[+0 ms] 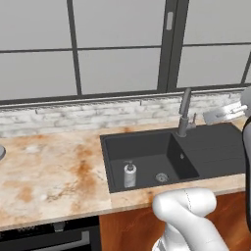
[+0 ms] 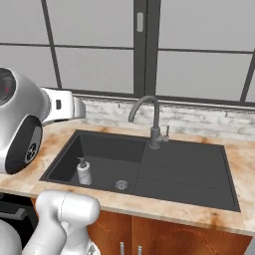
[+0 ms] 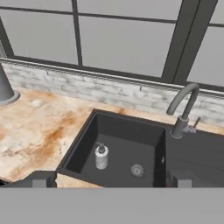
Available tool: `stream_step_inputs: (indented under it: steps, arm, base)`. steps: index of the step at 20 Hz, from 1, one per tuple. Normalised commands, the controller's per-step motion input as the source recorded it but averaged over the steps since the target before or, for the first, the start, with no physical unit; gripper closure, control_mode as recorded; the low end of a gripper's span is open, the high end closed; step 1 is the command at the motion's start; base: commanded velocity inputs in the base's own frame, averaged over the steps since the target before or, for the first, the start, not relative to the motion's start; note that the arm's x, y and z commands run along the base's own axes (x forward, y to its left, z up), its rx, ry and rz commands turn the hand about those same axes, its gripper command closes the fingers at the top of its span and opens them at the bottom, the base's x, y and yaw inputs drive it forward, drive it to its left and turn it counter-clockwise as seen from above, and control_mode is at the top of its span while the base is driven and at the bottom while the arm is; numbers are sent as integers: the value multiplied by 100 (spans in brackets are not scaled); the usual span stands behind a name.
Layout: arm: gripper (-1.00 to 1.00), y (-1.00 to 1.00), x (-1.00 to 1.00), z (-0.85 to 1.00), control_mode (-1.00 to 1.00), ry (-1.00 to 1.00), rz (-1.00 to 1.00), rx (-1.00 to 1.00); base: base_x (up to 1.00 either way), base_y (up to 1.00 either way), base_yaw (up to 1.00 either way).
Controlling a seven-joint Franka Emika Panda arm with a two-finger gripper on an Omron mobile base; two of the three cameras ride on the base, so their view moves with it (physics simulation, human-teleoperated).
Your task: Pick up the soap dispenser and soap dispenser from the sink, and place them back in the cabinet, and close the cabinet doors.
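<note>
1. Seen standing upright in the left part of the sink [image 3: 83, 144] basin: one grey-white marbled soap dispenser [image 3: 101, 156], grey pump on top.
2. Beside it, near the basin's middle, a round steel drain [image 3: 137, 170].
3. Rising from the sink's back edge, a grey curved faucet [image 3: 183, 109].
4. Held high above the marbled counter [image 3: 39, 131], gripper [image 3: 111, 183] with fingers spread wide apart, grasping nothing.

The sink [image 1: 215, 147] looks matt charcoal, like stone composite; its faucet [image 2: 152, 122] is dull grey metal; the soap dispenser [image 3: 101, 156] is smooth marbled grey-white; the bench [image 1: 54, 171] is polished, rust-veined beige stone; the backsplash [image 3: 109, 89] is rough whitish brick.
</note>
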Motion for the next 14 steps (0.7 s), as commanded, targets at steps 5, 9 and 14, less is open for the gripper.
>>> stream_step_inputs:
  steps: [5, 9, 14]
  arm:
    - [-100, 59, 0, -5, -100, 9, 4, -4]
    - [-100, 35, 0, -16, -100, 15, 0, -8]
    - [-100, 11, 0, -36, -100, 13, 0, -3]
  base:
    - [0, 0, 0]
    - [0, 0, 0]
    - [0, 0, 0]
